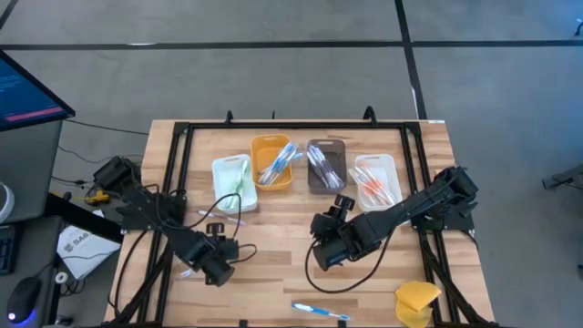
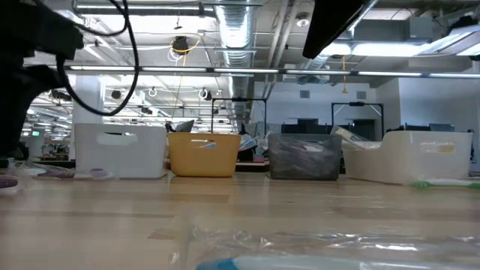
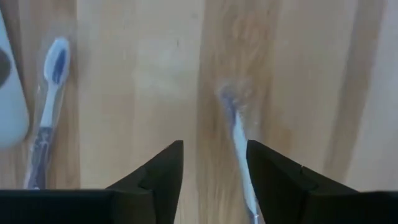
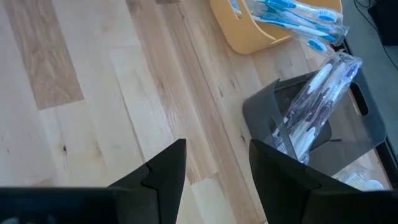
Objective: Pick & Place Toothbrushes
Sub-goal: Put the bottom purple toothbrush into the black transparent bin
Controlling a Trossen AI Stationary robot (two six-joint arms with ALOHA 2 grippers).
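My left gripper [image 1: 215,266] points down over the wood table near its front left, open. A thin white and blue toothbrush [image 3: 238,143] lies on the table between its fingers, close along one of them. A second toothbrush [image 3: 48,102] with a blue head lies off to the side. More wrapped toothbrushes [image 1: 225,219] lie in front of the left white bin [image 1: 231,182]. One blue toothbrush [image 1: 319,312] lies at the front edge. My right gripper [image 1: 326,253] hangs open above the table's middle, in front of the grey bin [image 4: 311,118], with nothing between its fingers. My left gripper stands from above with a finger on either side of the white and blue toothbrush's handle [image 3: 244,177], the fingers lying along it. The toothbrush lies flat on the table. Whether the near finger [image 3: 273,180] touches it, I cannot tell.
Four bins stand in a row at the back: white, orange [image 1: 271,162] with blue toothbrushes, grey [image 1: 326,166], and white [image 1: 376,180] with orange ones. A yellow sponge-like lump [image 1: 417,302] sits at the front right. Black frame rails [image 1: 173,173] border the table.
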